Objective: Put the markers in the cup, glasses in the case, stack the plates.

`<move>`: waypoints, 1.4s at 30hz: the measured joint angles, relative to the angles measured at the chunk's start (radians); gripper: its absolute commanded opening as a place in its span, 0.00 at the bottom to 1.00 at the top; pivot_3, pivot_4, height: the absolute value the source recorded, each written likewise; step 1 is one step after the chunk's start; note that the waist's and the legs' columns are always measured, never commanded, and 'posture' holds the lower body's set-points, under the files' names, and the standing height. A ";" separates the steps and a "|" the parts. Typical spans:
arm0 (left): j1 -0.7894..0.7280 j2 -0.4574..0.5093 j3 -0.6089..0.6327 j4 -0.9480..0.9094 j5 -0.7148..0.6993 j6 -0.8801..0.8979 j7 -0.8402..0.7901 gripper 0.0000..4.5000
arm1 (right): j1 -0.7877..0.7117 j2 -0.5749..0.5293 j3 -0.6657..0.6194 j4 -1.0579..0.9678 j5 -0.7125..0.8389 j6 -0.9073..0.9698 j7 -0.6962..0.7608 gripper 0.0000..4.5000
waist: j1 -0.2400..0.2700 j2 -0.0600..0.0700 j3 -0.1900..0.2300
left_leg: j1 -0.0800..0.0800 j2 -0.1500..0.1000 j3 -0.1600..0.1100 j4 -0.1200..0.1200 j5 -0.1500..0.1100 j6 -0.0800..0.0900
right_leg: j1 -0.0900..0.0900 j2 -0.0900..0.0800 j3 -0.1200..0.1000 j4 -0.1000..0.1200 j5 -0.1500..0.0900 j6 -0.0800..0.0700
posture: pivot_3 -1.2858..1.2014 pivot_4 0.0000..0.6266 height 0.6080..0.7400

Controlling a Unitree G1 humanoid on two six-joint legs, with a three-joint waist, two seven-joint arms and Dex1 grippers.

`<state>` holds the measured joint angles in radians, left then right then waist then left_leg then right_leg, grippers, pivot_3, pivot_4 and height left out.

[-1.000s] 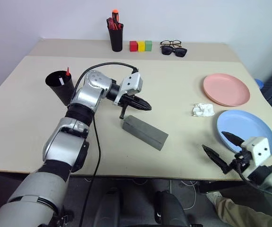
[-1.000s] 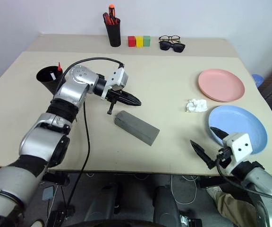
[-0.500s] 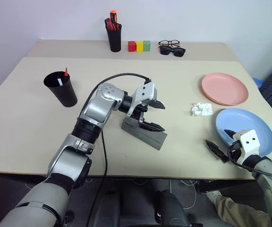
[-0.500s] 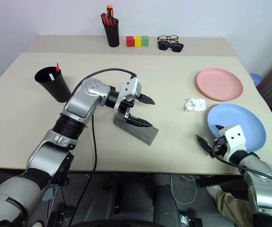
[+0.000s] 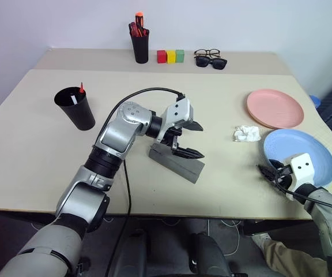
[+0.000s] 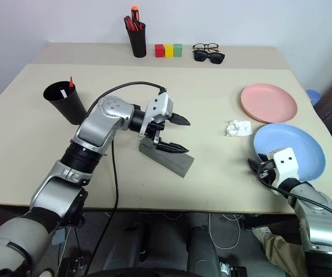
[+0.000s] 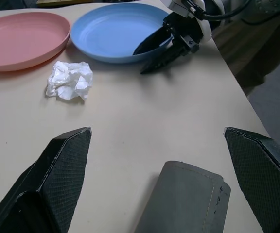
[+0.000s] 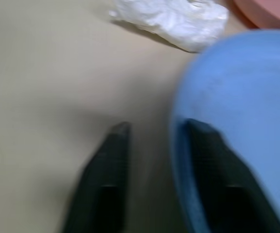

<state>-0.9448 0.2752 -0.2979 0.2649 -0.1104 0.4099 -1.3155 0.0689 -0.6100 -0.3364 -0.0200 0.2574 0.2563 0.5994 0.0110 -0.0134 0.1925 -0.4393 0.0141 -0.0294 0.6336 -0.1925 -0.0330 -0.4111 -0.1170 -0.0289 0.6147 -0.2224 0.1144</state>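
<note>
The blue plate (image 6: pixel 295 151) lay directly at the right gripper (image 6: pixel 261 168), whose fingers straddled its near rim, closing but not yet clearly gripping, while the left gripper (image 6: pixel 176 134) stood wide open above the case (image 6: pixel 167 156).

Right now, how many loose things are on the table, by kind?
Plates: 2, pink plate and blue plate
Cups or holders: 2, black cup, pen holder
Eyewear: 2
Blocks: 3
Grey case: 1
Crumpled paper: 1
Total: 11

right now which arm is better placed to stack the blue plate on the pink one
Right. The right gripper is already at the near rim of the blue plate, beside the pink plate. The left gripper hangs open over the grey case.
</note>
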 measured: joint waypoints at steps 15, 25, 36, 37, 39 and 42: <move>0.000 -0.001 -0.002 0.009 -0.025 -0.002 0.027 1.00 | -0.039 -0.035 -0.028 -0.068 -0.049 -0.023 -0.082 0.01 | -0.006 0.001 0.000 | 0.001 0.000 0.000 0.000 0.000 0.000 | 0.000 0.000 0.000 0.000 0.000 0.000 | 0.52 0.24 1.00; 0.048 0.003 0.004 -0.043 -0.053 0.039 0.102 1.00 | -0.582 -0.100 0.147 0.338 -0.158 -0.237 -0.024 0.01 | -0.025 0.002 0.001 | 0.002 0.000 0.000 -0.001 0.000 0.000 | 0.001 0.000 0.001 0.000 0.001 0.002 | 0.52 0.24 1.00; 0.139 0.071 0.042 -0.234 -0.089 0.175 0.235 1.00 | -1.042 -0.044 0.299 1.161 -0.325 -0.574 -0.027 0.08 | -0.030 0.003 0.001 | 0.002 0.000 0.000 -0.003 0.000 0.000 | 0.001 0.000 0.001 0.000 0.002 0.004 | 0.52 0.24 1.00; 0.151 0.084 0.049 -0.255 -0.097 0.188 0.245 1.00 | -1.059 -0.037 0.304 1.193 -0.334 -0.580 -0.034 0.15 | -0.031 0.003 0.001 | 0.003 0.000 0.001 -0.003 0.000 0.000 | 0.001 0.000 0.001 0.000 0.002 0.004 | 0.52 0.24 1.00; 0.175 0.101 0.060 -0.297 -0.105 0.218 0.270 1.00 | -1.086 -0.035 0.315 1.246 -0.354 -0.592 -0.059 0.33 | -0.032 0.004 0.002 | 0.003 0.000 0.000 -0.003 0.000 0.000 | 0.001 0.000 0.002 0.001 0.002 0.004 | 0.52 0.24 1.00; 0.206 0.113 0.077 -0.347 -0.121 0.251 0.301 1.00 | -1.110 -0.034 0.320 1.271 -0.372 -0.607 -0.091 0.54 | -0.031 0.004 0.002 | 0.003 0.000 0.001 -0.003 0.000 0.000 | 0.001 0.000 0.002 0.001 0.002 0.004 | 0.52 0.24 1.00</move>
<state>-0.7384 0.3887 -0.2210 -0.0816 -0.2318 0.6610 -1.0140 -1.0415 -0.6440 -0.0164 1.2505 -0.1146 -0.3511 0.5080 -0.0197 -0.0097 0.1942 -0.4367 0.0137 -0.0288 0.6305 -0.1921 -0.0333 -0.4105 -0.1165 -0.0273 0.6152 -0.2203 0.1186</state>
